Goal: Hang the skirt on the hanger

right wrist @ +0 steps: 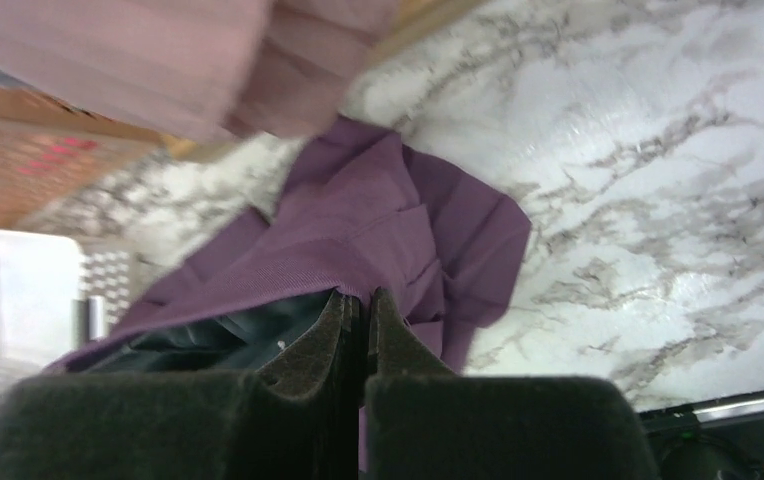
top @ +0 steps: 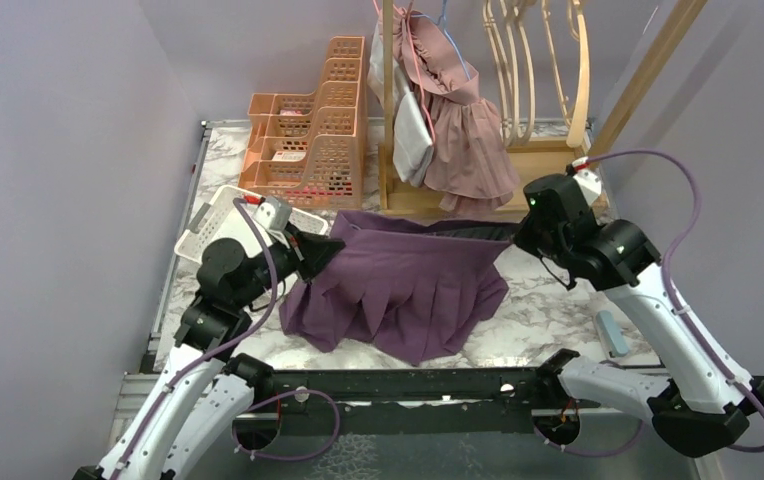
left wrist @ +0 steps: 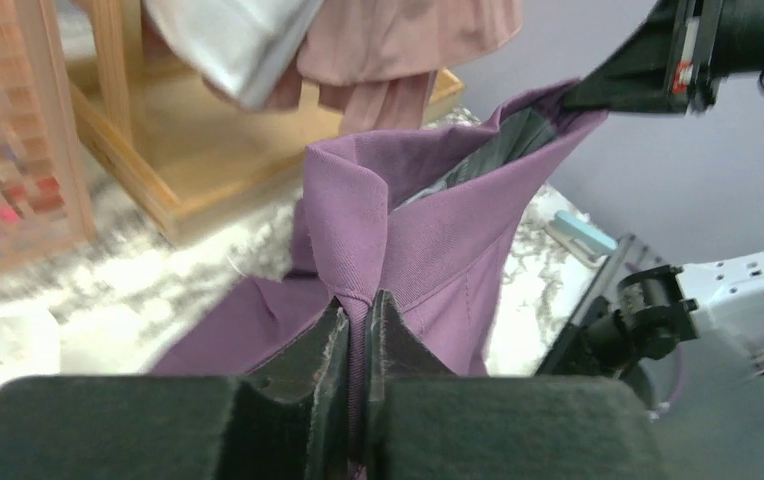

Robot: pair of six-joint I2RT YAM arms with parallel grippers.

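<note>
While the left gripper (top: 320, 250) and right gripper (top: 520, 232) are clamped on opposite ends of its waistband, the skirt (top: 398, 290) hangs stretched between them, hem trailing on the table (top: 558, 310); expect light, limp cloth that sags, and the pink dress (top: 468, 140) on the wooden rack (top: 478, 195) probably crowds your free hangers (top: 584, 90)

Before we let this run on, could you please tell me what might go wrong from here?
The left gripper and right gripper each pinch only a thin waistband fold of the purple skirt; it may slip out when lifted.
The hem lies on the table and could drag.
The pink dress hangs close behind, so the skirt might snag it.
</note>
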